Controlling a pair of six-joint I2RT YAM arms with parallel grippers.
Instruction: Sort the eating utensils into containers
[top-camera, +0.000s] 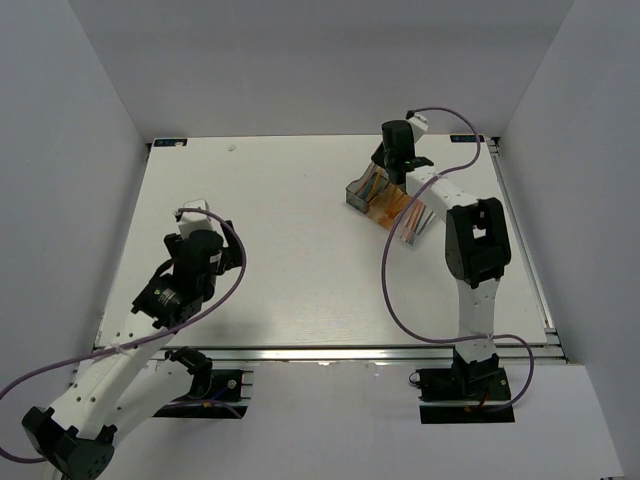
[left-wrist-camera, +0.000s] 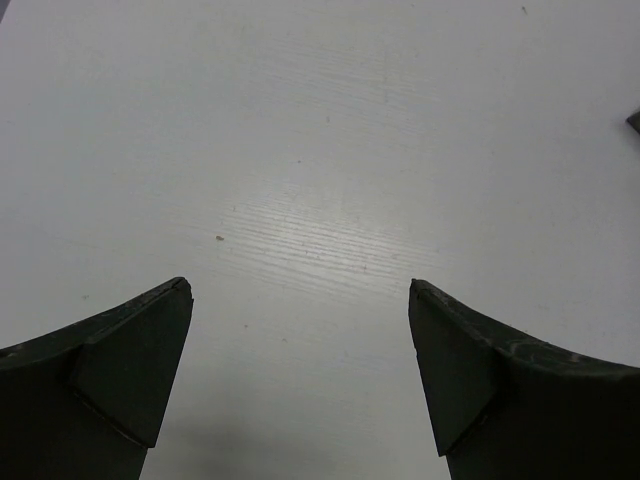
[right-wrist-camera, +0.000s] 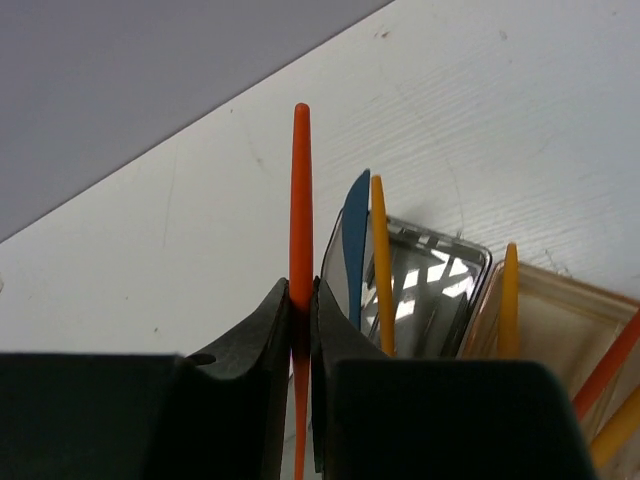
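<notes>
Top view: joined bins (top-camera: 375, 195) are set at the far right of the surface (top-camera: 280, 250), with the right pincer (top-camera: 398, 168) held over them. Left wrist: left pincer (left-wrist-camera: 300, 370) is spread wide, released, above the white surface. Right wrist: orange stick (right-wrist-camera: 300, 190) is clamped upright in the right pincer, seen left of the smoky bin (right-wrist-camera: 440, 290), in which a blue knife (right-wrist-camera: 355, 235) is stood.

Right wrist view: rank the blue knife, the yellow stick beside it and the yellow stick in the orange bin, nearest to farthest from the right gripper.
1. Blue knife, in the dark bin, just right of the right gripper, which grips an orange stick.
2. Near yellow stick, same bin, farther right.
3. Far yellow stick, in the orange bin, farthest right.
</notes>
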